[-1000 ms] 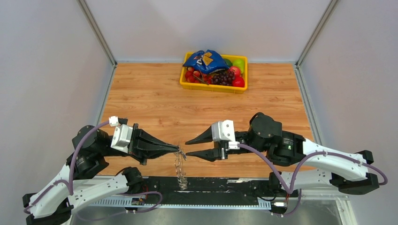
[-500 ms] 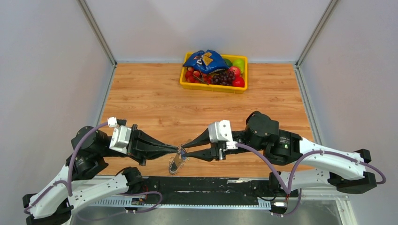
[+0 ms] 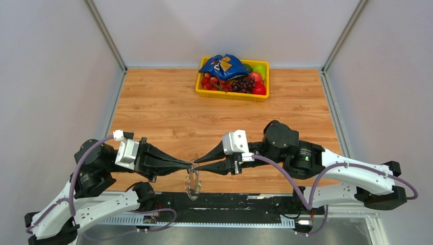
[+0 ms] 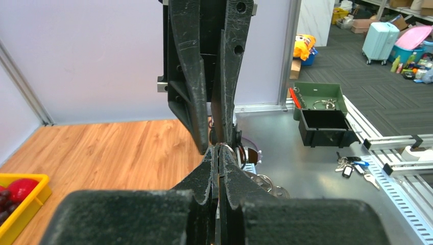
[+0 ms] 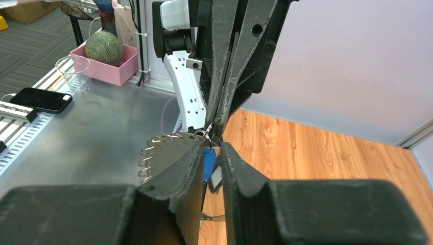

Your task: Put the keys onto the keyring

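Probably a robotics lab: panel-walled test booth [image 3: 51, 76], steel bench [image 4: 306, 173], stored suitcases [image 4: 380, 41].

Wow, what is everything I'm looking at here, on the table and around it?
table: one, light wood.
tray: one, yellow, far edge of the table.
snack bag: one, blue, atop the tray.
fruit: red apples, dark grapes, green apples, in the tray.
keyring: one, grey, fringed with silver keys, hanging at the table's near edge.
loose keys: a few, silver, on the metal bench.
green box, black box: one each, bench.
melon: one, green, in a pink box.
phone: one, black, bench.
left gripper: black, jaws shut on the keyring.
right gripper: black, facing it; jaws slightly apart, grip unclear.
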You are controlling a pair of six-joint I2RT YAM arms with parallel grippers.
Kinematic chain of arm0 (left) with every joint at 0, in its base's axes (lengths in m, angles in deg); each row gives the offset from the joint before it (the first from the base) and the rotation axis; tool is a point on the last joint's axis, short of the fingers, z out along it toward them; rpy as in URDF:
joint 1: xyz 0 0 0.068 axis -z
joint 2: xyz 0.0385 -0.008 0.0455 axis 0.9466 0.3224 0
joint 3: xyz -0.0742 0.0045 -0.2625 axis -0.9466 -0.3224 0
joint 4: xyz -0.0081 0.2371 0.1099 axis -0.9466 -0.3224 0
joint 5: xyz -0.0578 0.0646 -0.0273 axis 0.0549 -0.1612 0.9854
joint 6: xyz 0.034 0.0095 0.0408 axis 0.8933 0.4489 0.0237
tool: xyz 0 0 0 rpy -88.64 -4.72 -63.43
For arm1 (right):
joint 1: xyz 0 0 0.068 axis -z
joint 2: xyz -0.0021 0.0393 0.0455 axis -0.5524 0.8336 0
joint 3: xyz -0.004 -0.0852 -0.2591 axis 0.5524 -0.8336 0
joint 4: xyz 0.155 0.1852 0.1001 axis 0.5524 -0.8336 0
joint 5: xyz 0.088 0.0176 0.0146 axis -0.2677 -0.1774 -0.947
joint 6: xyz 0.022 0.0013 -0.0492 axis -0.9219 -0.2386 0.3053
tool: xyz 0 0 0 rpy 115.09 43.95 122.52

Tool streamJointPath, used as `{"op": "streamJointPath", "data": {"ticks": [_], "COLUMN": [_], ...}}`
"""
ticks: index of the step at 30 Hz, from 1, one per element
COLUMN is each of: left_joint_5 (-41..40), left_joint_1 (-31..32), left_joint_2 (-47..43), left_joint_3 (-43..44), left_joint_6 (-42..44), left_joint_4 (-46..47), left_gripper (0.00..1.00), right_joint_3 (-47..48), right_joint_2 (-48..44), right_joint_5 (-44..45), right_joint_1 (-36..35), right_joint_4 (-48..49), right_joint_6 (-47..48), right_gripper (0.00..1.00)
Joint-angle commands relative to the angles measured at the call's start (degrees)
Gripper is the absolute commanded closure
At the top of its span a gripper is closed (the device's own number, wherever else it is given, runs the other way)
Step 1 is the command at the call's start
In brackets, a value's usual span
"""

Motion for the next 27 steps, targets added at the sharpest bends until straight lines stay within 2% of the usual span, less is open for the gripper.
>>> {"op": "streamJointPath", "data": {"ticks": [1,4,7,10,16,27], "left_joint_5": [0.8,0.9,0.8,0.7,0.5,0.1], "left_joint_1": [0.1,0.0,0.1,0.0,0.0,0.0], "left_joint_2": [-0.6,-0.7,-0.7,-0.7,-0.7,-0.8], "left_joint_3": [0.2,0.1,0.1,0.0,0.2,0.2], "left_joint_6": [-1.1,-1.2,-1.2,-1.0,-1.0,-1.4], "left_joint_4": [4.4,4.5,4.5,4.6,4.7,6.6], "left_gripper": [1.0,1.0,1.0,1.0,1.0,1.0], "right_joint_3": [2.3,2.3,2.2,2.4,2.1,-2.2], "right_joint_2": [0.2,0.3,0.4,0.8,0.9,-0.2], "right_joint_5": [-0.8,-0.6,-0.9,-1.4,-2.6,-3.0], "right_joint_1": [0.1,0.1,0.1,0.0,0.0,0.0], "right_joint_4": [2.2,2.3,2.4,2.4,2.4,5.0], "right_joint_6": [-1.0,-1.0,-1.0,-1.2,-1.4,-3.3], "right_gripper": [0.74,0.7,0.71,0.78,1.0,1.0]}}
